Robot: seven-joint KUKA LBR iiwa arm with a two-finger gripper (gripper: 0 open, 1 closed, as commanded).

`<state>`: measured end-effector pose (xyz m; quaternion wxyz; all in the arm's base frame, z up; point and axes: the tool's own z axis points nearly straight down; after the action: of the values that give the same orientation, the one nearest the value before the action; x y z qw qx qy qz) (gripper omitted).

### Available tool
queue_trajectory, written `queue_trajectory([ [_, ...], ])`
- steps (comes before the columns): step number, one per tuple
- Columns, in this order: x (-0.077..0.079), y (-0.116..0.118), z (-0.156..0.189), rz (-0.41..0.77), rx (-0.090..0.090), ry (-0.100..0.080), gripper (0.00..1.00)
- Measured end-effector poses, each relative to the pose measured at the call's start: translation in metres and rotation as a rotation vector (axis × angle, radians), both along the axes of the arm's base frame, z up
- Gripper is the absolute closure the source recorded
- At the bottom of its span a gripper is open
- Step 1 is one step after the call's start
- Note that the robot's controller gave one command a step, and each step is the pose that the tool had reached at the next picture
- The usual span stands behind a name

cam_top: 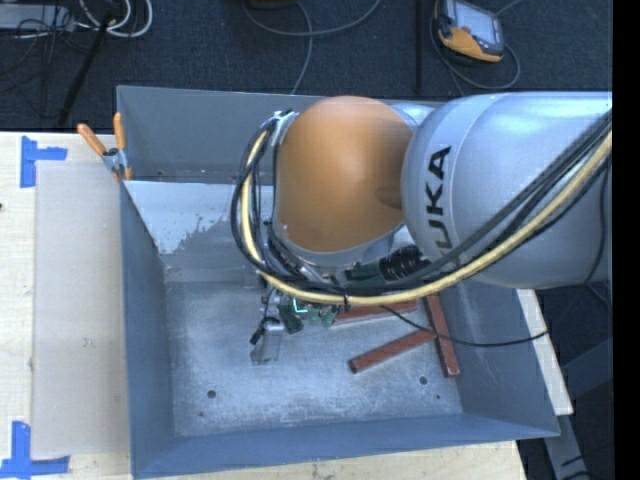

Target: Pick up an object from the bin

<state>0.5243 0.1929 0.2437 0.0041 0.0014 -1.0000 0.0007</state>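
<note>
My gripper (265, 344) hangs low over the bin floor, left of centre, and nothing shows beneath its tip. A reddish-brown flat bar (395, 351) lies slanted on the floor to the gripper's right, apart from it. A second reddish-brown bar (444, 338) lies steeply along the right wall, its upper end hidden by the arm. Part of a third bar (375, 311) pokes out from under the wrist, just right of the gripper.
The arm with its orange cover and cables hides the middle and back right of the bin. Bare grey floor stretches left of the gripper and along the front. The bin's sloped walls rise on all sides.
</note>
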Motion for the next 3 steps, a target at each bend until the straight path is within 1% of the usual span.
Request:
queue_trajectory([
  [1, -0.006, -0.058, -0.068, -0.105, -0.004, 0.001, 0.0],
  [2, 0.006, -0.09, -0.084, -0.175, -0.001, -0.004, 0.0],
  [3, 0.058, -0.109, -0.177, -0.132, -0.001, -0.006, 0.0],
])
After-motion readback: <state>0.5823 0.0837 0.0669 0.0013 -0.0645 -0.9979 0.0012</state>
